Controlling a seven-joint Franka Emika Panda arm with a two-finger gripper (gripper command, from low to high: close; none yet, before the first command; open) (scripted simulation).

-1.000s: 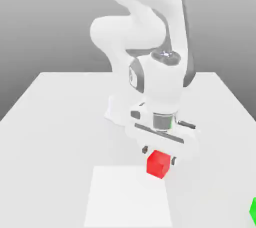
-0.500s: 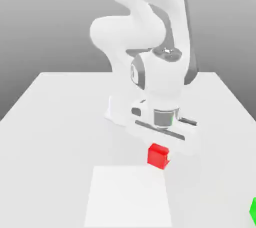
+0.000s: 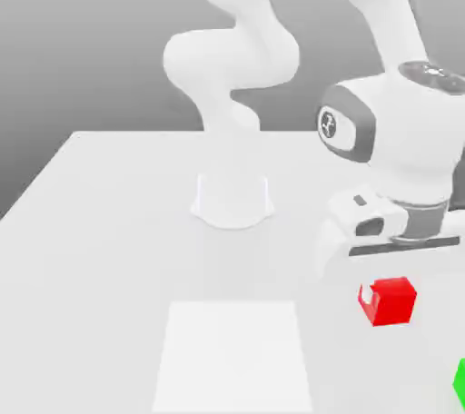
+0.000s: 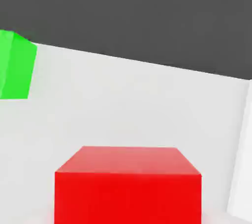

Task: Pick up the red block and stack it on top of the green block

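Clenched on the red block (image 3: 389, 300), the pincer (image 3: 390, 287) carries it clear of the white tabletop (image 3: 109, 221), with the cube sitting directly beneath the wrist housing. One pale finger (image 3: 369, 295) shows against the block's side face in the exterior view.

The step in hand looks like the carry toward the green block (image 3: 460, 381), which lies lower and toward the exterior view's right of the pincer, near but apart from it, and cut off by the edge there. To do this well, I would keep the red cube high enough to pass over the green one's top, bring it squarely above, turn the wrist so the two sets of edges line up, then lower gently and let go only once the faces meet. Releasing early, or off centre, would probably tip the cube off.

Seen from the hand view, the red block (image 4: 128, 183) is a plain matte cube, bright red, with a lighter top face and sharp edges. The green block (image 4: 15, 66) is the same plain kind, bright green, partly seen, resting on the table ahead of the pincer.
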